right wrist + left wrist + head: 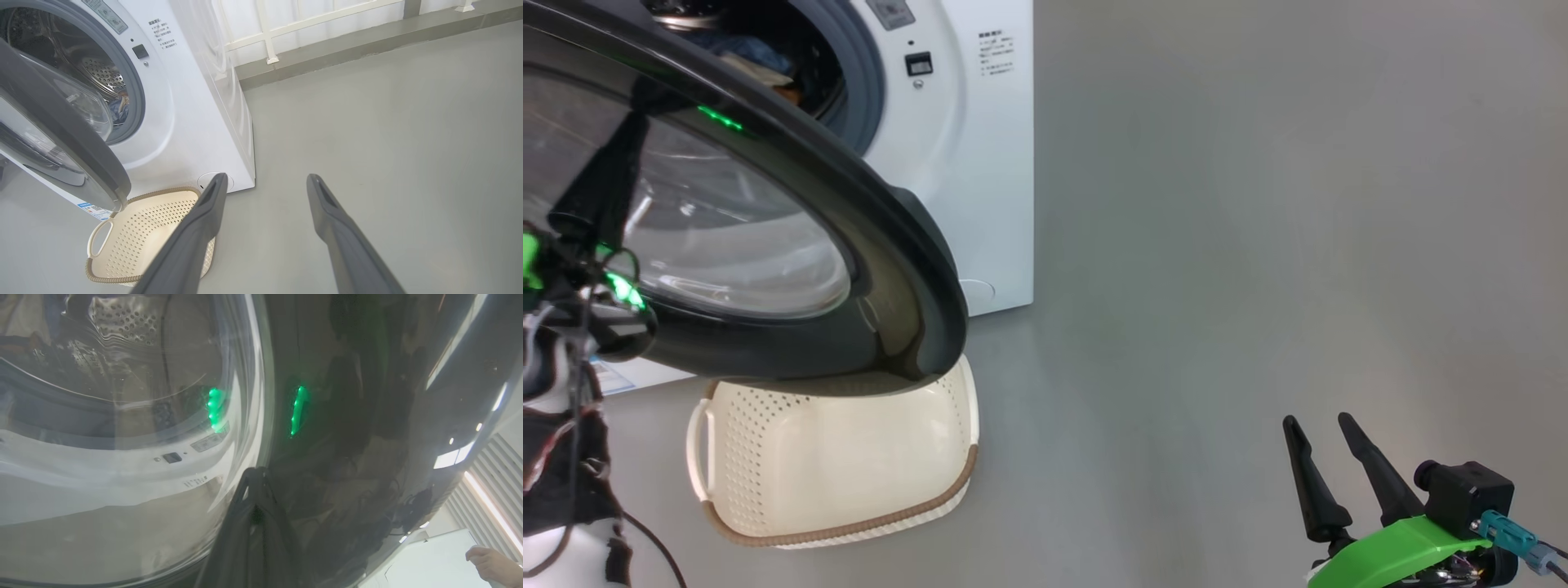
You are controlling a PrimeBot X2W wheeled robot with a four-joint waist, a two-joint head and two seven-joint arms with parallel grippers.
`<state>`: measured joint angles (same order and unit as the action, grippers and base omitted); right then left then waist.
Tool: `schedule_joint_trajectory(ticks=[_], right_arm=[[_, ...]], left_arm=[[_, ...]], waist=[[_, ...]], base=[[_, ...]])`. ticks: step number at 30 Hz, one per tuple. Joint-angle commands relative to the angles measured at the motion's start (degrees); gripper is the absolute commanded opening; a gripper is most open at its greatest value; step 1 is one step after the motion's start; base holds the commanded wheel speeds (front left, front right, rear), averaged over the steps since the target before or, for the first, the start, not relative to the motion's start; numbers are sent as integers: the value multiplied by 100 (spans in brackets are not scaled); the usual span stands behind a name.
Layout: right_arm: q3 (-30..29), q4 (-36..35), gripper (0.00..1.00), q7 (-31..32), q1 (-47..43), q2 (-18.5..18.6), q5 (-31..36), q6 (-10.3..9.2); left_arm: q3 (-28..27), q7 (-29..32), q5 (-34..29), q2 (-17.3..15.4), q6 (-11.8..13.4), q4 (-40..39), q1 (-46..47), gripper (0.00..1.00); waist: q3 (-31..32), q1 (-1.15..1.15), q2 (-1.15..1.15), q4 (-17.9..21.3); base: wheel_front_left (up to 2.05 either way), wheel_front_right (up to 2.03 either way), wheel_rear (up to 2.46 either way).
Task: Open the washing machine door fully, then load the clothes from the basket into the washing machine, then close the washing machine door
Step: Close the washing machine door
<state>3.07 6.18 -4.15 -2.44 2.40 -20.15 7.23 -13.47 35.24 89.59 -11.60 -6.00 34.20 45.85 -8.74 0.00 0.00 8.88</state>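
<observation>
The washing machine (980, 163) stands at the back with its door (907, 245) swung partly out over the basket (849, 482). My left gripper (255, 473) is shut, its tips resting on the door's outer face where the glass meets the black rim. Blue clothes (752, 53) lie inside the drum; in the right wrist view the clothes (119, 109) show past the door (81, 147). The inside of the basket (143, 228) is bare. My right gripper (1327, 429) hangs open over the floor, right of the basket, holding nothing.
Grey floor (1258, 245) stretches wide to the right of the machine. A white railing and a low kerb (327, 45) run behind it. A person's hand (490, 563) shows beyond the door's edge in the left wrist view.
</observation>
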Motion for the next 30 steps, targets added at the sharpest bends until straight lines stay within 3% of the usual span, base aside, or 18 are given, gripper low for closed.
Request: schedule_joint_trajectory(ticks=[1, 9, 11, 12, 14, 18, 20, 21, 24, 30], right_arm=[[86, -128, 100, -61, 201, 48, 22, 25], [-155, -132, 100, -65, 98, 48, 109, 25], [-219, -153, 100, -63, 57, 48, 131, 25], [-252, -165, 100, -59, 35, 48, 138, 25], [-313, -190, 100, -52, -6, 48, 158, 25], [-424, -257, 100, -32, -82, 48, 216, 25], [-468, -292, 100, -21, -112, 48, 246, 25], [-490, -325, 100, -1, -138, 48, 284, 25], [-510, -368, 100, 30, -167, 48, 337, 25], [-439, -485, 100, 159, -237, 61, 447, 25]], left_arm=[[-47, 28, -89, -233, -47, -97, 73, 0], [-61, -311, -347, -212, -92, -410, -401, 0], [51, -552, -740, -342, -111, -656, -694, 0], [114, -670, -910, -355, -118, -793, -852, 26], [242, -1011, -1359, -418, -127, -1081, -1197, 100], [407, -1889, -2286, -416, -104, -1684, -1874, 100], [525, -2369, -2867, -403, 18, -1988, -2240, 100], [666, -2834, -3503, -413, 191, -2297, -2620, 100], [952, -3358, -4299, -349, 422, -2682, -3174, 100], [1380, -4219, -5393, -194, 759, -3112, -4138, 100]], waist=[[55, 0, 0, -65], [346, 0, 0, -263], [419, 0, 0, -305], [455, 0, 0, -330], [519, 0, 0, -372], [628, 0, 0, -472], [685, 0, 0, -514], [737, 0, 0, -542], [809, 0, 0, -595], [910, 0, 0, -641]], base=[[0, 0, 0], [0, 0, 0], [0, 0, 0], [0, 0, 0], [0, 0, 0], [0, 0, 0], [0, 0, 0], [0, 0, 0], [0, 0, 0], [0, 0, 0]])
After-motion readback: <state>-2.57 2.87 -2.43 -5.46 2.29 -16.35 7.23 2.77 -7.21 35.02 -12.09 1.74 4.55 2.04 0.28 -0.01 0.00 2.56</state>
